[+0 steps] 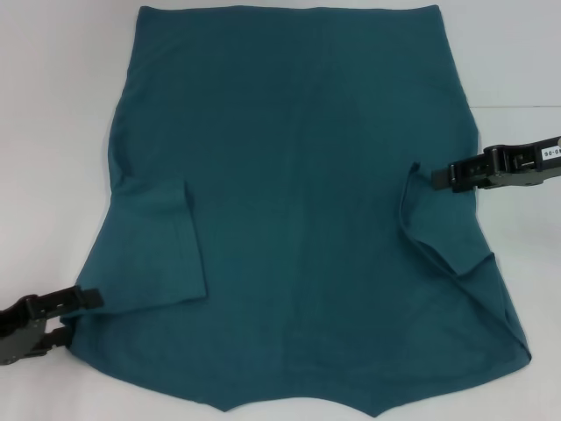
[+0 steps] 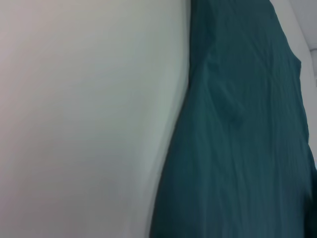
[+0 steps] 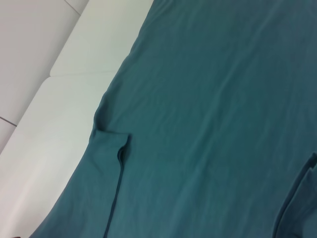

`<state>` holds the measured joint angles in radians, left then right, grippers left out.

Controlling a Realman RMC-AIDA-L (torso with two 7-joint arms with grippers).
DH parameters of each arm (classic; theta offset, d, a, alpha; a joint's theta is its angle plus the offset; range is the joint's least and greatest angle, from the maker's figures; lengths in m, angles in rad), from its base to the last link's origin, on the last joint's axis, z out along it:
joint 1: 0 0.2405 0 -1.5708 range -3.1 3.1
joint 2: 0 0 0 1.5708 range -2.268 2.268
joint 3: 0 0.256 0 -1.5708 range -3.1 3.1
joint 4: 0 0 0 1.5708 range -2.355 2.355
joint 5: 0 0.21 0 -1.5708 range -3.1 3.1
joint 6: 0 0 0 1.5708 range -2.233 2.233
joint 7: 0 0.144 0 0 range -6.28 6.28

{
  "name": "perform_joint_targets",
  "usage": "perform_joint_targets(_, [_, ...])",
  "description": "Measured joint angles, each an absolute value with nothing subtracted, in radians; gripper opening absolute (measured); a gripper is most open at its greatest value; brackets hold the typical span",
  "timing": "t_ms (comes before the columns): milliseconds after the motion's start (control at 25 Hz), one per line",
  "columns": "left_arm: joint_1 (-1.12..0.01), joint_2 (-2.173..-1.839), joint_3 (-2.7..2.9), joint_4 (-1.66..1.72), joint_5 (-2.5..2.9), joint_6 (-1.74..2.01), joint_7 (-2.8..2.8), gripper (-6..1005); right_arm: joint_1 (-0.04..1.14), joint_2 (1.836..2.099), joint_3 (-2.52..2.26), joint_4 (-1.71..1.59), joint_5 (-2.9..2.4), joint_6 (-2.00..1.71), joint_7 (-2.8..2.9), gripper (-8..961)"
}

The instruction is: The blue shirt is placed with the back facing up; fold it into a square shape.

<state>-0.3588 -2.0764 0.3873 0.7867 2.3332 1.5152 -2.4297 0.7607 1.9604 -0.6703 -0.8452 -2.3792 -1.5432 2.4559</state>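
Two black end effectors sit at the sides of the blue shirt [image 1: 298,210], which lies flat on the white bench [image 1: 53,105] with both sleeves folded in. The left end effector [image 1: 88,299] is at the near left edge and the right end effector [image 1: 436,175] is over the right side. The left is spread fully open; I cannot tell if the right is spread or pressed together.

A plain white surface [image 1: 53,105] fills the scene under even, soft light. In the right wrist view, thin seams [image 3: 74,73] divide the surface into flat panels.
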Motion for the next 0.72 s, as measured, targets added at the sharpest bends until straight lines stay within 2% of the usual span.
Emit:
perform_joint_targets(440, [-0.398, -2.078, 0.387, 0.78, 2.316, 1.565, -2.423, 948, 0.76, 1.96, -0.662, -0.845, -2.379, -1.547, 2.456, 485])
perform_joint_targets(720, [-0.373, -2.075, 0.36, 0.782, 2.321, 1.593, -2.436, 946, 0.755, 1.958, -0.659, -0.845, -2.379, -1.546, 2.456, 485])
